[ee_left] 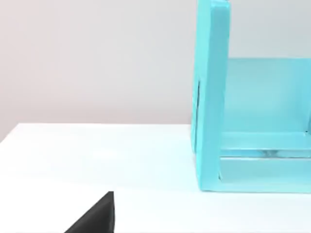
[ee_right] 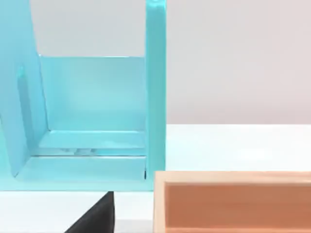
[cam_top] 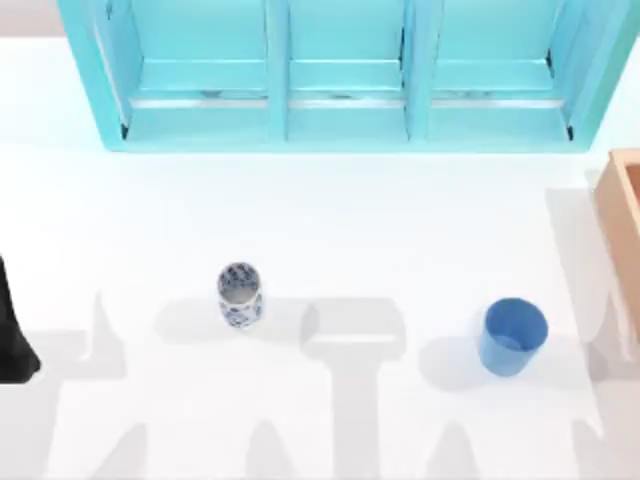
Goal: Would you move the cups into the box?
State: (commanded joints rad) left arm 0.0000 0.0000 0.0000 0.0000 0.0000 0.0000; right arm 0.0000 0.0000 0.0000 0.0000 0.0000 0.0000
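Left of the table's centre, a narrow white cup with blue speckles (cam_top: 239, 294) stands upright. A wider plain blue cup (cam_top: 512, 336) stands upright toward the right. The tan wooden box (cam_top: 622, 215) sits at the right edge, partly cut off; the right wrist view shows its near wall and rim (ee_right: 233, 201) close by. My left arm (cam_top: 14, 335) is parked at the left edge, well away from the speckled cup. A dark part of the left gripper (ee_left: 95, 216) and of the right gripper (ee_right: 95, 213) shows low in each wrist view. Neither holds a cup.
A big turquoise three-bay shelf unit (cam_top: 340, 80) spans the back of the table; its end walls appear in the left wrist view (ee_left: 211, 97) and the right wrist view (ee_right: 155, 92). White tabletop (cam_top: 380, 230) lies between the cups and the shelf.
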